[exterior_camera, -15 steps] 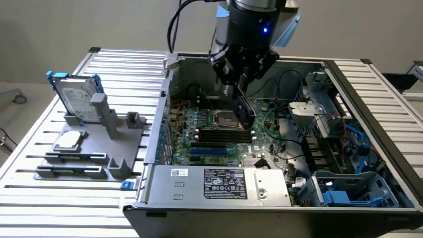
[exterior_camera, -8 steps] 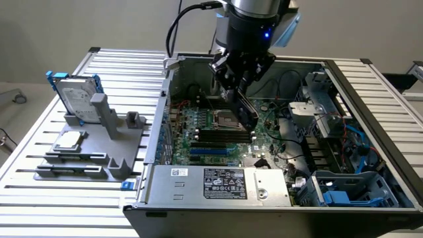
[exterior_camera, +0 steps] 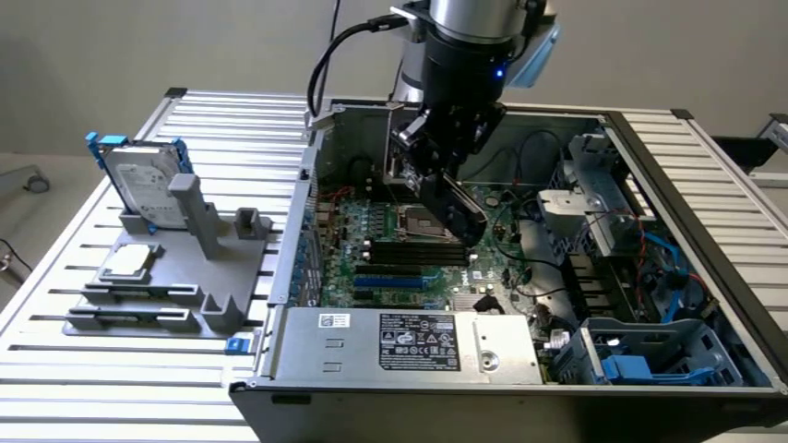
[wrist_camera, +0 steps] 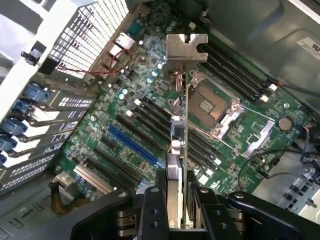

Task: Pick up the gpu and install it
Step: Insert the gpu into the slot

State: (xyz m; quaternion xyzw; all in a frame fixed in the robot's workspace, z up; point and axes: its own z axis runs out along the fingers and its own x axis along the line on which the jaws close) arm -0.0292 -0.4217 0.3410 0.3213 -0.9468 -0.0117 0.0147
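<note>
My hand [wrist_camera: 179, 204] is pinching the gpu [wrist_camera: 178, 135] edge-on, silver bracket at the far end. The card hangs inside the open case [exterior_camera: 560, 129], over the motherboard [exterior_camera: 369, 221] – just beside the CPU socket [wrist_camera: 210, 102]. It looks clear of the slots, though contact is hard to judge. The blue slot [wrist_camera: 132, 145] is near.

We are looking at a robotics lab working on computer hardware: a slatted aluminium counter [exterior_camera: 74, 388] is carrying an open computer case [exterior_camera: 726, 277] with its motherboard [exterior_camera: 369, 231] showing, a grey fixture [exterior_camera: 185, 305] is holding a hard drive [exterior_camera: 138, 180] and a processor chip [exterior_camera: 132, 261], and the hand [wrist_camera: 177, 200] of a robot arm [exterior_camera: 462, 55] is holding the gpu [wrist_camera: 179, 140] above the board.
</note>
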